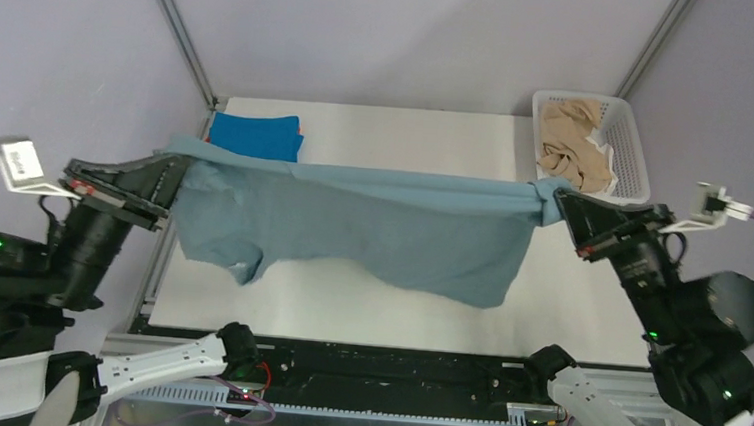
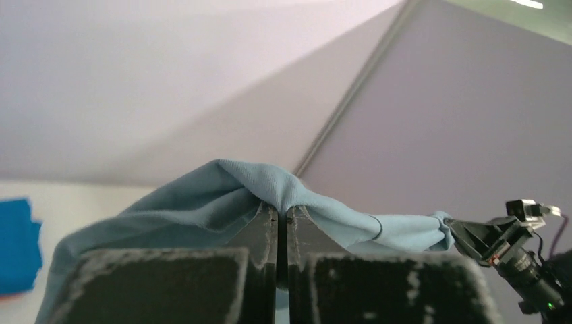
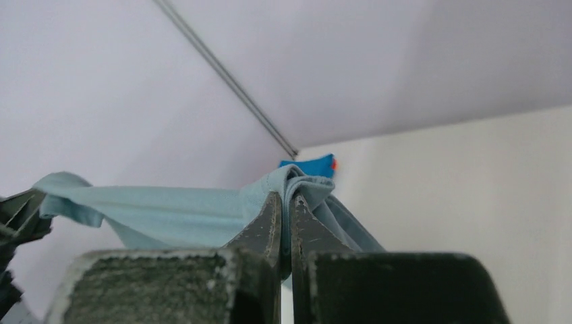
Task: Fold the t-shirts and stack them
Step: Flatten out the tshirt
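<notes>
Left end effector [image 1: 178,166]: mine, clenched on the left end of the grey-blue t-shirt [image 1: 372,228]; in my left wrist view the two fingers meet, with a fold of cloth humped over their tips
Right end effector [image 1: 557,200]: mine, clenched on the opposite end of the same shirt; the cloth is gathered into a tight bunch at the tips, just in front of the basket [image 1: 631,141]
Grey-blue t-shirt: lifted and stretched between my two end effectors; its top edge runs as a taut, nearly level line across the width of the tabletop [image 1: 396,310]; the body hangs below that line like a curtain with an uneven lower edge, and a sleeve droops at the lower left; I cannot tell whether the lowest cloth touches the tabletop
Bright blue t-shirt [image 1: 255,134]: folded flat at the far left corner of the tabletop, just behind the stretched edge
Orange t-shirt [image 3: 334,164]: only a thin sliver shows at the right edge of the bright blue one, apparently under it
Beige t-shirts [image 1: 570,141]: crumpled in a heap inside the basket
Basket: white plastic lattice, standing at the far right corner of the tabletop
Tabletop: white; the hanging shirt's shadow falls across its middle
</notes>
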Controlling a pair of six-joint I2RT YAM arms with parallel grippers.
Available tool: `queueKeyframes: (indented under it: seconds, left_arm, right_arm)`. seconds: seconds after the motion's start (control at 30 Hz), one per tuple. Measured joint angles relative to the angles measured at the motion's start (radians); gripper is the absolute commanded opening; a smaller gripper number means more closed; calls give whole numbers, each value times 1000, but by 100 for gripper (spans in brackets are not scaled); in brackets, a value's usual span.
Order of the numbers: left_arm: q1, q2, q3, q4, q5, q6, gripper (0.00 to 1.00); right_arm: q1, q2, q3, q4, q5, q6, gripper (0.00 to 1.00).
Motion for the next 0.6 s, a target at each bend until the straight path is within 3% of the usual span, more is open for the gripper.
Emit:
queueKeyframes:
  seconds: [0.27, 0.47, 0.6]
  left_arm:
    - [0, 249, 435, -98, 221, 146, 0]
    - [17, 436, 564, -94, 53, 283, 0]
    - [292, 602, 521, -55, -5, 281, 0]
  right_arm:
    - [0, -3, 187, -69, -75, -24, 0]
    - [-2, 27, 222, -87, 23, -41, 0]
    - [-3, 115, 198, -93, 196, -44, 0]
